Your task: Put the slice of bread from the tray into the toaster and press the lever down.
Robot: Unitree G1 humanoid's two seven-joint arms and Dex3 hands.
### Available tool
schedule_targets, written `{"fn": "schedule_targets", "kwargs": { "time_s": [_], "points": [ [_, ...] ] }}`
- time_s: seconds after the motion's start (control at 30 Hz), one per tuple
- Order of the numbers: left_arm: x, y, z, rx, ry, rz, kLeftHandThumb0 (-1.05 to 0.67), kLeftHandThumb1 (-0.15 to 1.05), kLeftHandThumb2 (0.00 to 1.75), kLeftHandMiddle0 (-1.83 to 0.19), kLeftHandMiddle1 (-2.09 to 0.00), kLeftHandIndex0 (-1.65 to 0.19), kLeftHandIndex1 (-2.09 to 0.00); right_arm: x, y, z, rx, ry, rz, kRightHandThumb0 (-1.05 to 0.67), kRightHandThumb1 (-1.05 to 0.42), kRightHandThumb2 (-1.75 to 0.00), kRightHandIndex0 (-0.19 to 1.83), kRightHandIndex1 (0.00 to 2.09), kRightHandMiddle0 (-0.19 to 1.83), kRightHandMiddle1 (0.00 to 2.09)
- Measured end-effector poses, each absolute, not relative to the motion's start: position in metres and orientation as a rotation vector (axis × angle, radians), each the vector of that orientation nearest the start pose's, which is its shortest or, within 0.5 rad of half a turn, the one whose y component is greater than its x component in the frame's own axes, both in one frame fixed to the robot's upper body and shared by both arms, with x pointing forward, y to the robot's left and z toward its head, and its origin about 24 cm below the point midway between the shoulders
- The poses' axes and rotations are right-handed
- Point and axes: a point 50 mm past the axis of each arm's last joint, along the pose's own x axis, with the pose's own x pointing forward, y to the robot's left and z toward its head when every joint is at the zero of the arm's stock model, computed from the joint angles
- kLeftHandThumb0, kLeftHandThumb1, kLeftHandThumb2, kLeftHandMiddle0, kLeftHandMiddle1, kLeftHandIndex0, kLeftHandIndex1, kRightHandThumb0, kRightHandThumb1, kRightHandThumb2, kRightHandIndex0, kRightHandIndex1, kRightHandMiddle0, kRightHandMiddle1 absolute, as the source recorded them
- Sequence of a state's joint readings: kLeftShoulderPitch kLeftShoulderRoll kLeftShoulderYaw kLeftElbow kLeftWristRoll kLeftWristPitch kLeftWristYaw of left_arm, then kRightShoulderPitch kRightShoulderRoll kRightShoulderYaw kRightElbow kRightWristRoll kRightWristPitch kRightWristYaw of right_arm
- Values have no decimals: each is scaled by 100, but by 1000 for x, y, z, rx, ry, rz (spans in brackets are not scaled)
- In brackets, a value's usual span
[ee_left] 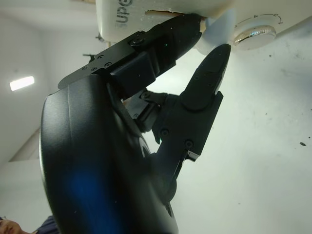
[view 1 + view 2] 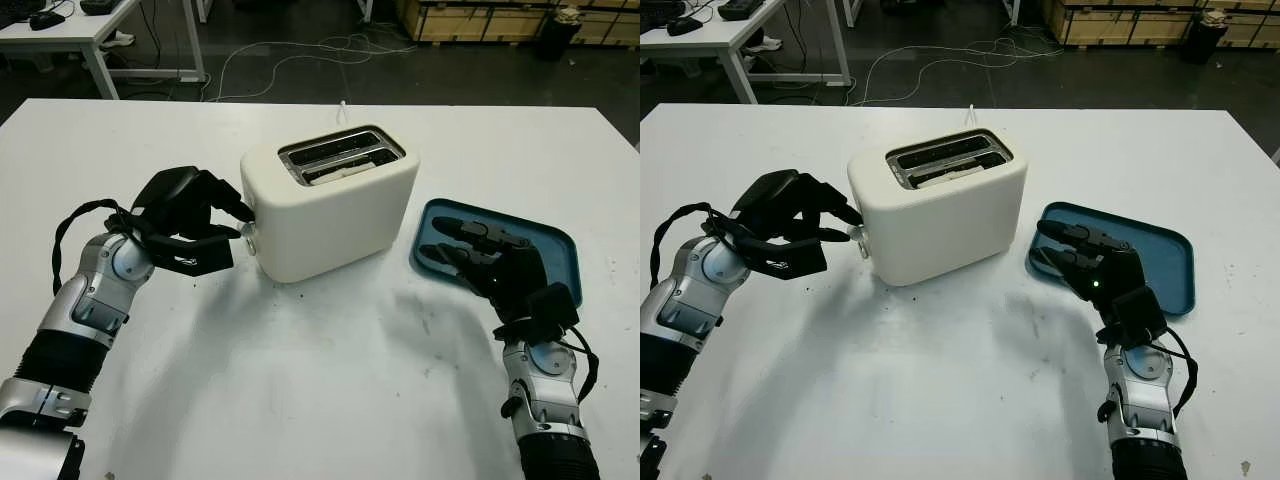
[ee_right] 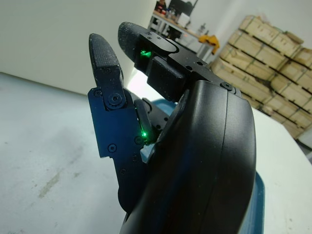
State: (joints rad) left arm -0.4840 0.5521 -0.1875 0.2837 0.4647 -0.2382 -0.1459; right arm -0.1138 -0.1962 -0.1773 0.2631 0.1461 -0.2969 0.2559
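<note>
From the head camera, the bread (image 2: 335, 172) sits in the toaster (image 2: 330, 205); our left robot hand (image 2: 205, 230) reaches its end. By the left wrist, fingers (image 1: 209, 73) pinch the lever (image 1: 217, 30): we should push straight down. Our right robot hand (image 2: 1090, 262), open, hovers over the tray (image 2: 1165, 262).

White table (image 2: 320, 400): surface marked with small dark scuffs. Cream toaster (image 2: 335, 215) stands at centre. Blue tray (image 2: 560, 250) lies to its right, just beside it.
</note>
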Motion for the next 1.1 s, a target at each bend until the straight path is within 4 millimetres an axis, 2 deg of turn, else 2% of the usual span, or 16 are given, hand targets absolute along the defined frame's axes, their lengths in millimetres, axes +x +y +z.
{"fn": "schedule_targets", "kwargs": {
  "time_s": [0.5, 0.73, 0.87, 1.1],
  "points": [
    [343, 178, 143, 1149, -379, -370, -23, 77, 0, -96, -157, -133, -7, 268, -218, 50, -68, -169, 73, -44, -92, 0, 119, 0, 105, 0],
    [358, 167, 149, 1221, -353, -448, -27, 80, 1, -100, -116, -128, -2, 268, -217, 50, -67, -169, 73, -45, -92, -1, 119, 0, 105, 0],
    [366, 165, 141, 1206, -313, -461, -28, 84, 1, -102, -86, -124, -1, 268, -217, 50, -66, -167, 73, -45, -92, -1, 120, 1, 106, 0],
    [372, 172, 108, 1108, -250, -336, -22, 86, 1, -102, -91, -127, -2, 268, -218, 49, -67, -162, 72, -42, -92, -1, 121, 1, 106, 0]
  ]
}}
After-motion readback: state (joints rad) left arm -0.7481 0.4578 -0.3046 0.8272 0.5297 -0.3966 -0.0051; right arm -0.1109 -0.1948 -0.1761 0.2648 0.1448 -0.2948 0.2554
